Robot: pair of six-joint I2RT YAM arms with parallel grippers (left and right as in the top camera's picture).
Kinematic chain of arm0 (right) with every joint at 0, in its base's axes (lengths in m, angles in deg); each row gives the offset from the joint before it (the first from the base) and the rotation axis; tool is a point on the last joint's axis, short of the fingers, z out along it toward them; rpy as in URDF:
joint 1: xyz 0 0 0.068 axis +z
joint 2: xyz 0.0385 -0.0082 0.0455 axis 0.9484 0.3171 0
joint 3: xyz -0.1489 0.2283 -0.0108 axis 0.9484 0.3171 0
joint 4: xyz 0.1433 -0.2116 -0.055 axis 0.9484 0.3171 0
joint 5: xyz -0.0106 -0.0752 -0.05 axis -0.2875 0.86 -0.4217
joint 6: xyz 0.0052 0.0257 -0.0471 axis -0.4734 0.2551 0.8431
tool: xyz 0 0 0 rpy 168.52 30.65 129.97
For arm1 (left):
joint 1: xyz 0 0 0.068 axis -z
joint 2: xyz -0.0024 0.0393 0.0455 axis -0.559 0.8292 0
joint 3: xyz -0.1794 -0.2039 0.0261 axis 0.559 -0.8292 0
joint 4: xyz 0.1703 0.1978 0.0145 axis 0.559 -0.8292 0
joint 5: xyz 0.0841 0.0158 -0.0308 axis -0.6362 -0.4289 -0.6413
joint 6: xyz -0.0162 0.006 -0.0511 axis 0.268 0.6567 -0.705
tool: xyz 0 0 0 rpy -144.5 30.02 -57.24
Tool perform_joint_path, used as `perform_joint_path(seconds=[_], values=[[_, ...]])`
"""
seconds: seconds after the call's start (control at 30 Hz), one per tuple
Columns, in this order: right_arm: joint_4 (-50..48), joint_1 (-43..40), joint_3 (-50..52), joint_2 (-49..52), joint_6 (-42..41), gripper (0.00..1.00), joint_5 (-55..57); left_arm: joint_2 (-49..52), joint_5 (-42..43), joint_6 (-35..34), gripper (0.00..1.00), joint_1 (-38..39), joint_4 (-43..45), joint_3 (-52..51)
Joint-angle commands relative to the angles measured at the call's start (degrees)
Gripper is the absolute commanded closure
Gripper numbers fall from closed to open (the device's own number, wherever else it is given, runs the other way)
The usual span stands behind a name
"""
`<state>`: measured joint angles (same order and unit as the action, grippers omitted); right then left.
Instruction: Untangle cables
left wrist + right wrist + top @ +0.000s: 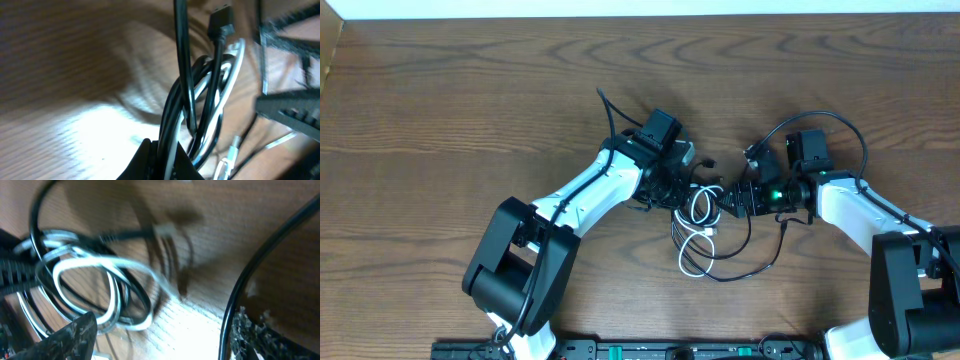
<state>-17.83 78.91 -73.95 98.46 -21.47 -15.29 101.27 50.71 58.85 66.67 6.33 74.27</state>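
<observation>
Cables are seen knotted at the centre of the desk; little is judged done. The bundle is clamped by the left hand; the right hand is spread wide.

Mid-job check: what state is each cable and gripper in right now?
White cable: looped, tangled with the black ones.
Black cables: tangled together, one bunch clamped.
Left gripper: shut on the black cables.
Right gripper: looks open, holding nothing.

The cables clutter mid-table; bare table lies open all around.
</observation>
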Motion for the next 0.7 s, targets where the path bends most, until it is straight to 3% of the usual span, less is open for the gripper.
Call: perform_joint_path(seconds=[0.0, 0.17, 0.33, 0.4, 0.53, 0.67], values=[[-1.3, 0.2, 0.4, 0.3, -0.3, 0.21, -2.8, -1.6, 4.3, 3.0, 0.92, -0.2, 0.0, -0.2], [-2.3, 0.2, 0.4, 0.3, -1.1, 0.24, -1.5, -1.6, 4.2, 3.0, 0.92, -0.3, -0.2, -0.2], [-0.3, 0.2, 0.4, 0.3, -13.9, 0.23, 23.1, -1.6, 2.8, 3.0, 0.93, -0.3, -0.4, -0.2], [0.2, 0.2, 0.3, 0.3, -15.7, 0.22, 27.6, -1.6, 2.8, 3.0, 0.93, -0.3, -0.4, -0.2], [0.4, 0.2, -0.3, -0.6, -15.6, 0.20, 26.6, -1.7, 3.1, 3.0, 0.93, -0.2, -0.4, -0.2], [0.6, 0.2, -1.6, -4.0, -12.5, 0.20, 18.8, -2.2, 3.7, 4.0, 0.93, -0.3, -0.3, -0.2]])
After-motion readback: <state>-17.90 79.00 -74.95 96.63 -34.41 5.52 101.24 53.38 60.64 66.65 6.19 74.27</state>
